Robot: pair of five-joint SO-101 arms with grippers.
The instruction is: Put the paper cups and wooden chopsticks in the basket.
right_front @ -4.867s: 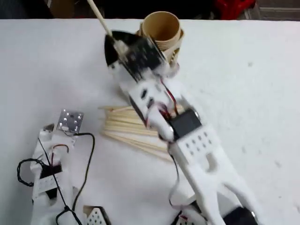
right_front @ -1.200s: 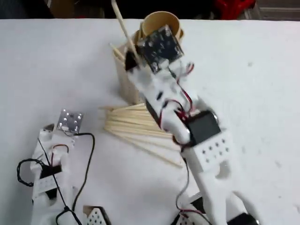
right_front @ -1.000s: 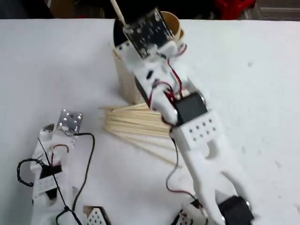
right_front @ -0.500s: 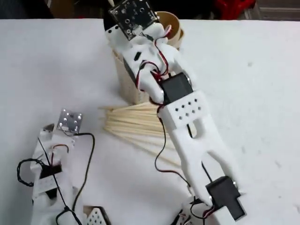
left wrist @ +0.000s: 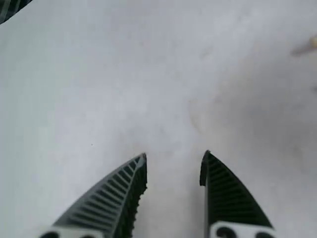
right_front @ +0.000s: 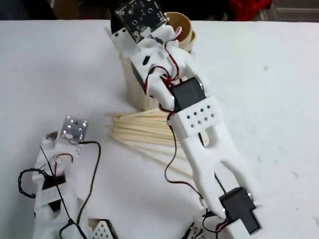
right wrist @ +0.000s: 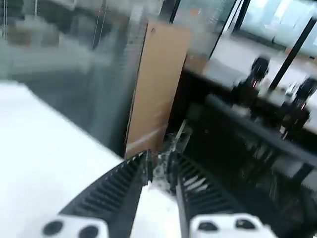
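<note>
A loose pile of wooden chopsticks [right_front: 142,133] lies on the white table in the high view, just in front of a woven basket [right_front: 133,85]. Stacked paper cups [right_front: 183,31] stand at the basket's far right side, partly behind the arm. The right arm [right_front: 199,124] stretches from the near edge up over the basket. In its wrist view my right gripper [right wrist: 159,157] is held out past the table's far edge, fingers a little apart with nothing between them. My left gripper [left wrist: 174,157] hangs open over bare table at the near left.
The left arm [right_front: 55,174] rests at the near left corner with its black cable [right_front: 92,169] looping beside it. One chopstick tip [left wrist: 309,44] shows beyond the left gripper. A brown cardboard sheet [right wrist: 156,84] leans beyond the table's far edge.
The right arm reached farther out over the basket. The chopstick that stuck up from its gripper is gone from sight. The left arm has not moved.
</note>
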